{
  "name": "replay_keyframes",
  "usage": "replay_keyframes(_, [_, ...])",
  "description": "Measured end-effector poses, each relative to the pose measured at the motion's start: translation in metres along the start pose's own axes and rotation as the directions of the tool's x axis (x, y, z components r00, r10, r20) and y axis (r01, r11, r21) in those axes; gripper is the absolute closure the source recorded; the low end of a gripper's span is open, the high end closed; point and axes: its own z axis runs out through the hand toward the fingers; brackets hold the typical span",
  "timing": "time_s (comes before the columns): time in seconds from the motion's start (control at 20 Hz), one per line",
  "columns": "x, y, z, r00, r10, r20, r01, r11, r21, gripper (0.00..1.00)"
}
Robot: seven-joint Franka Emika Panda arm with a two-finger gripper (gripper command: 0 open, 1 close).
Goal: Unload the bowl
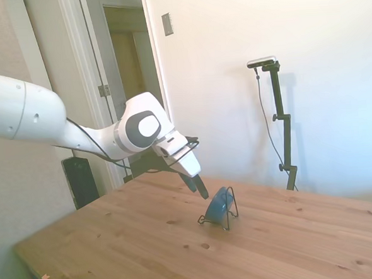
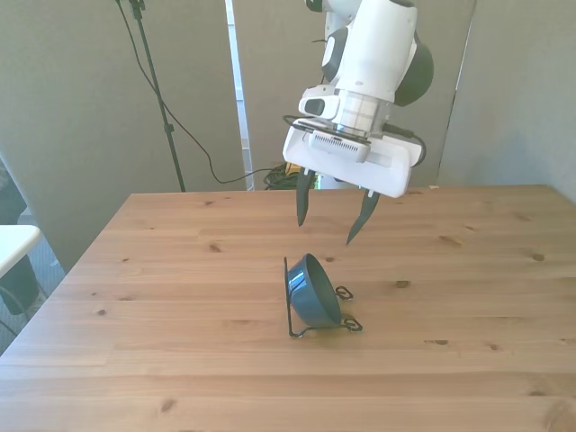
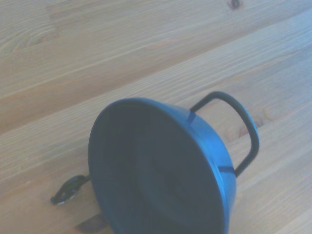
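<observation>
You see the bowl (image 2: 312,291) tilted on its edge in a thin dark wire stand (image 2: 335,326) near the middle of the tabletop (image 2: 162,297). The gripper (image 2: 331,211) hangs just above and behind it, its fingers (image 2: 302,202) spread apart and touching nothing.

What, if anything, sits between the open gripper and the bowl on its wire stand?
Nothing visible. The gripper hangs open above the bowl, which leans on edge in the wire stand. The stand's upright loop rises behind the bowl, not on the gripper's side.
</observation>
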Motion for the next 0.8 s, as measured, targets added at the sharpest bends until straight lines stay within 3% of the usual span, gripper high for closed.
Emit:
replay_keyframes(0.25, [0.003,-0.015,0.023,1.000,0.004,-0.003,-0.004,0.999,-0.038,0.00])
replay_keyframes(0.8, [0.020,-0.006,0.051,0.999,0.030,-0.014,-0.031,0.995,-0.097,0.00])
